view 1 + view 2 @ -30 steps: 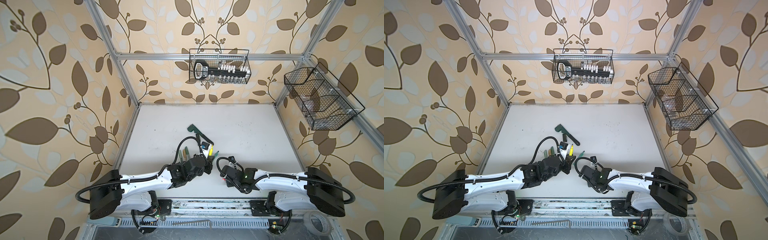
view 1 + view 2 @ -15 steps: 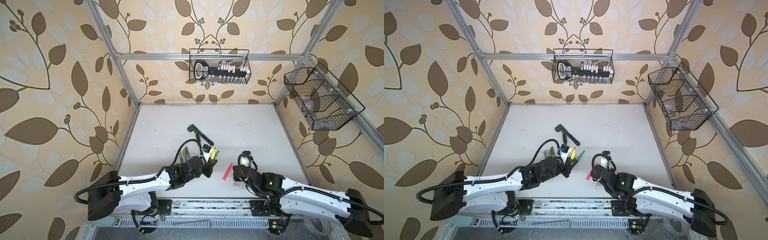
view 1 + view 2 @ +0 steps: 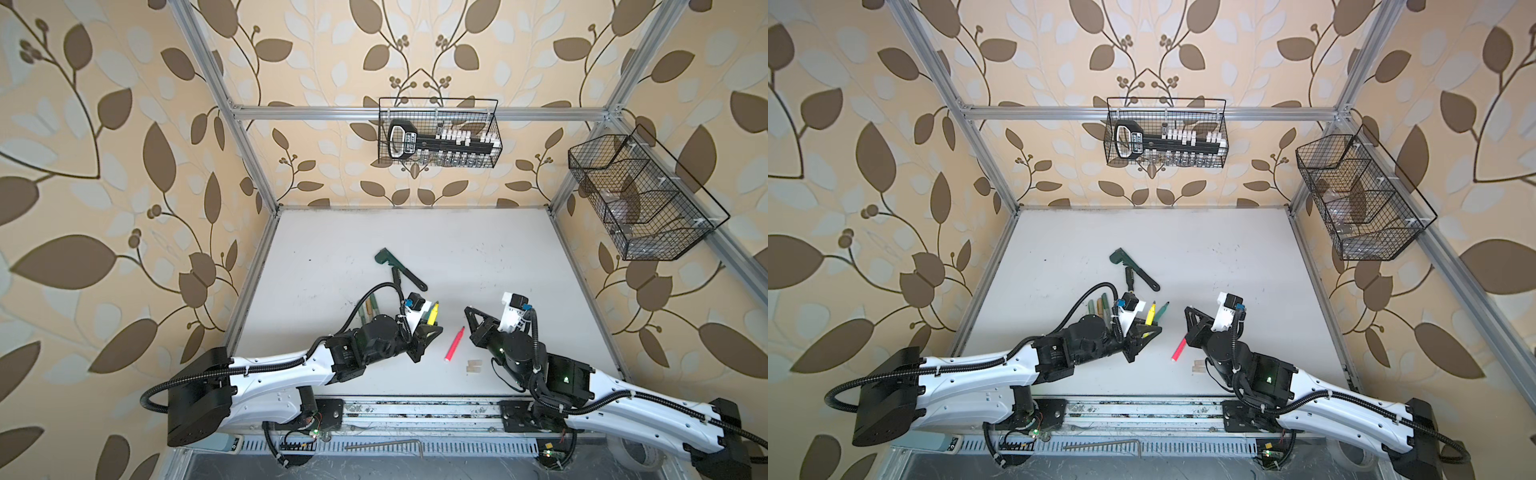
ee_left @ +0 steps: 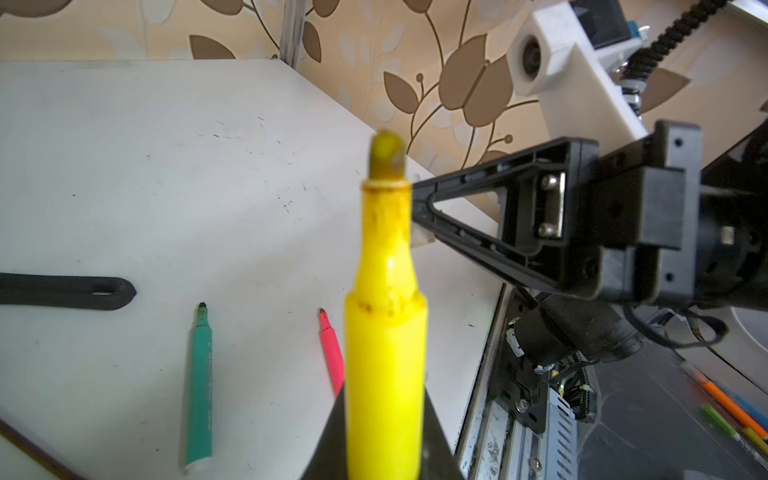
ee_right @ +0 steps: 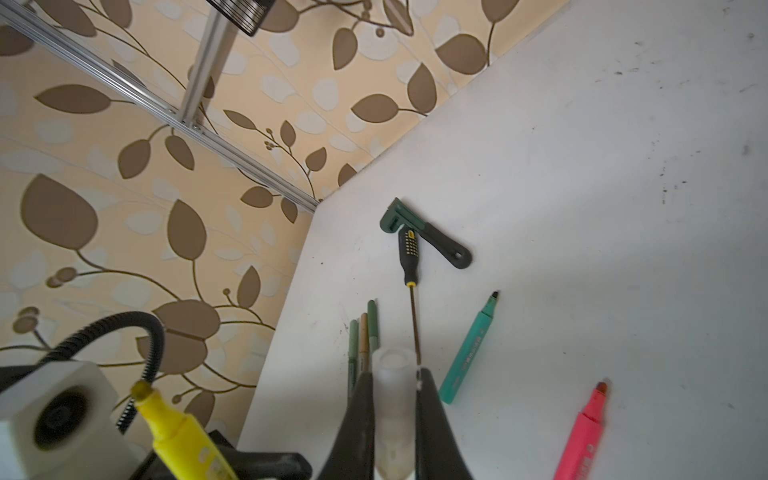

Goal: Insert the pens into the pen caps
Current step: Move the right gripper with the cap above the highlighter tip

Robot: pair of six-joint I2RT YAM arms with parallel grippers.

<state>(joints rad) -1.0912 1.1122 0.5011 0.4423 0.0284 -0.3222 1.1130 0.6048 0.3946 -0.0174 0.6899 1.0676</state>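
yellow pen (image 4: 386, 332) — uncapped, tip brown-stained — clamped in left gripper (image 4: 384, 392).

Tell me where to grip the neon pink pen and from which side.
Grip the neon pink pen at its wide rear barrel, probably from above with the jaws across it: it lies flat on the table, and its tapered tip must stay free for capping.

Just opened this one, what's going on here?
The left tool grips a bright yellow pen with its tip bare. The right tool is shut on a pale translucent cap, across a gap from the pen and not yet on it. A pink pen, a teal pen and two more pale caps lie loose on the white table.
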